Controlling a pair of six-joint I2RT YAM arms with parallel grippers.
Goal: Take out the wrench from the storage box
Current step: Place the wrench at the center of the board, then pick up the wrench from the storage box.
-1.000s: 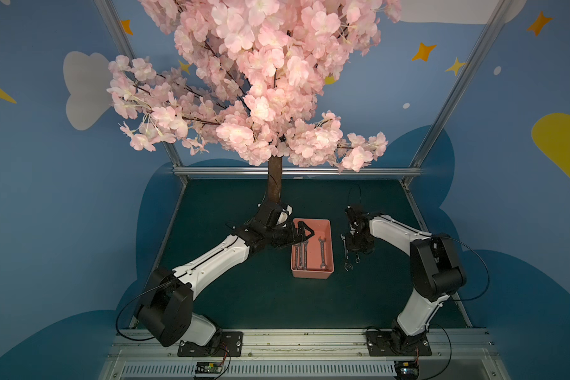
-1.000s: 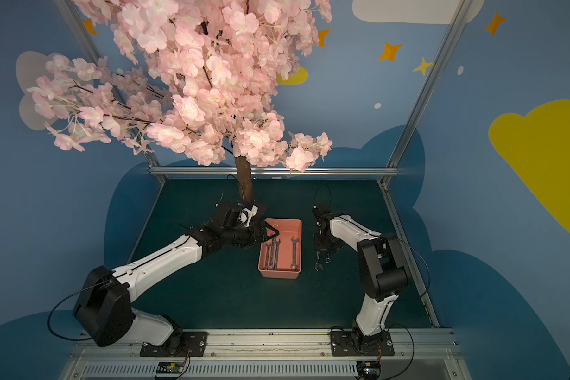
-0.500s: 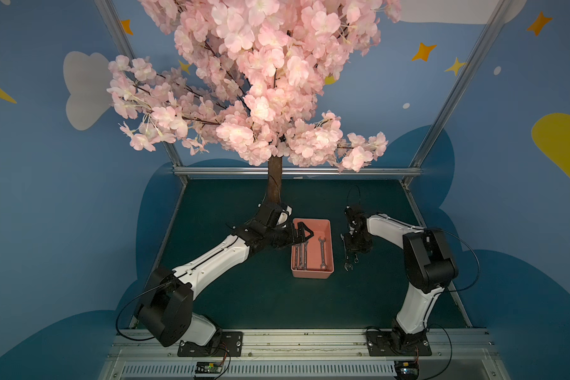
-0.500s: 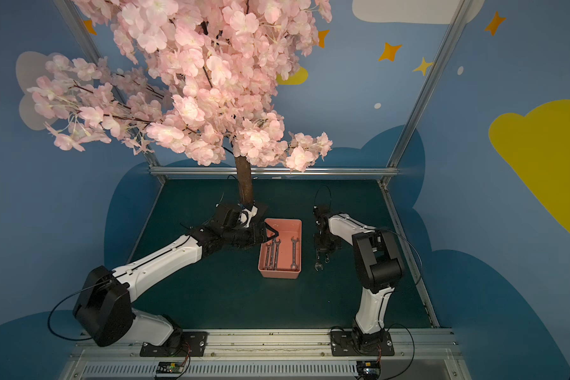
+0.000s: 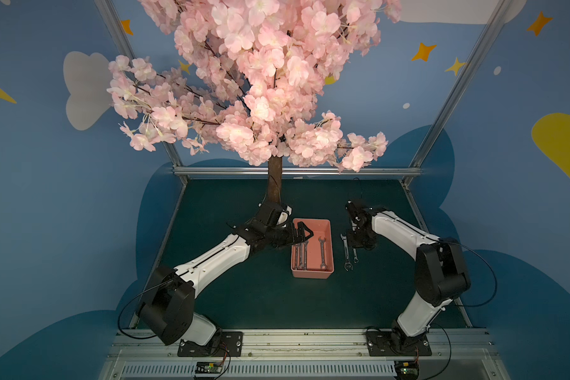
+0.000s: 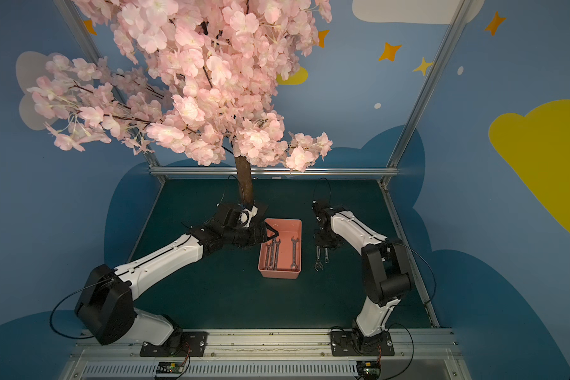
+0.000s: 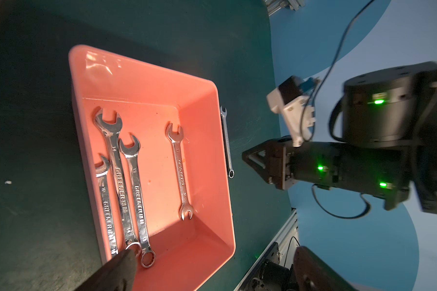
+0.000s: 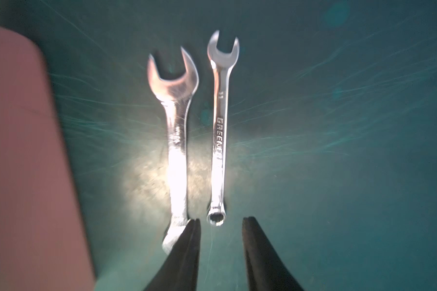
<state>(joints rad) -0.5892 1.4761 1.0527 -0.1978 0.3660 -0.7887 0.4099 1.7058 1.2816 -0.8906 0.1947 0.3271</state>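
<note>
The salmon-pink storage box [image 5: 311,275] [image 6: 278,275] [image 7: 202,100] sits mid-mat, a blurred pink wall [image 8: 23,151] in the right wrist view. Inside lie three wrenches together [image 7: 123,181] [image 5: 300,256] and one wrench alone [image 7: 181,171] [image 5: 323,253]. Two more wrenches lie on the mat right of the box, a larger [image 8: 178,141] [image 5: 346,251] and a smaller [image 8: 220,131] [image 5: 355,255]. My right gripper [image 8: 221,219] [image 5: 354,246] hangs open just above their ring ends, holding nothing. My left gripper [image 7: 212,264] [image 5: 305,234] is wide open over the box's far left corner.
The tree trunk [image 5: 273,184] stands at the back behind my left wrist, with pink blossom overhead. Aluminium rails [image 5: 293,171] frame the green mat. Open mat [image 5: 277,306] lies in front of the box.
My right gripper's jaws have parted over the mat right of the box, and the smaller wrench lies loose beside the larger one. The left arm has stayed put.
</note>
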